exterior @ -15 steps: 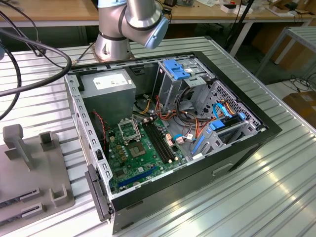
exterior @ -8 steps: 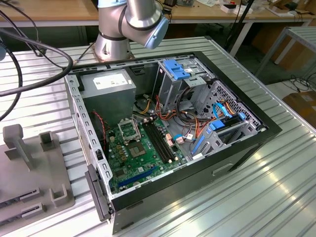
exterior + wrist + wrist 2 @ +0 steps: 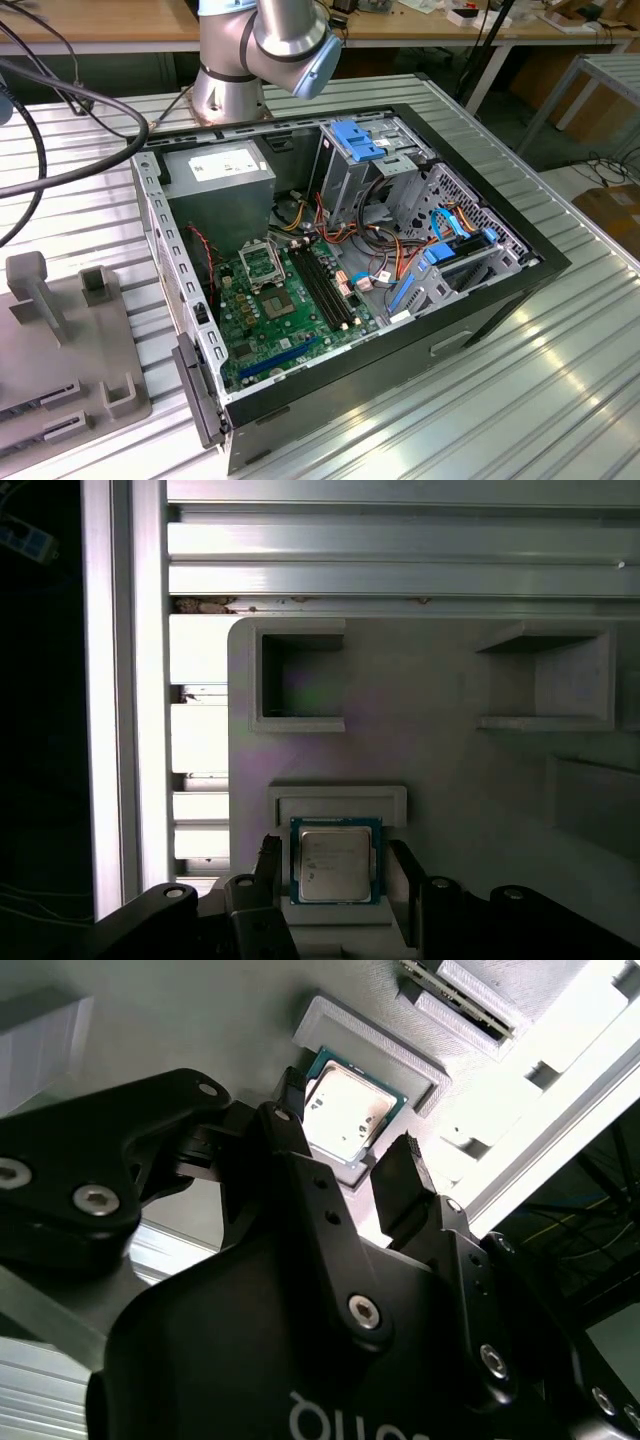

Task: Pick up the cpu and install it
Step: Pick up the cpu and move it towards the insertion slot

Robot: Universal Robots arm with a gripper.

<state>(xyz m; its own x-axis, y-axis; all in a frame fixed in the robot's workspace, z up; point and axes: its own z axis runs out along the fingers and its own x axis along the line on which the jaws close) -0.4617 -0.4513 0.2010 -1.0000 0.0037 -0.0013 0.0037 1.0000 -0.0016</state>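
End effector (image 3: 336,872) hung wide astride the cpu (image 3: 335,858). A recess (image 3: 337,802) in the grey tray (image 3: 440,760) held it square, likely for gripping.

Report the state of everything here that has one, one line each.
cpu, lying flat in its pocket, not lifted.
gripper, open, one finger on either side of the cpu.
grey fixture, cpu pocket filled.
computer case, on its side, side panel off.
socket, looks empty; latch position cannot be told.
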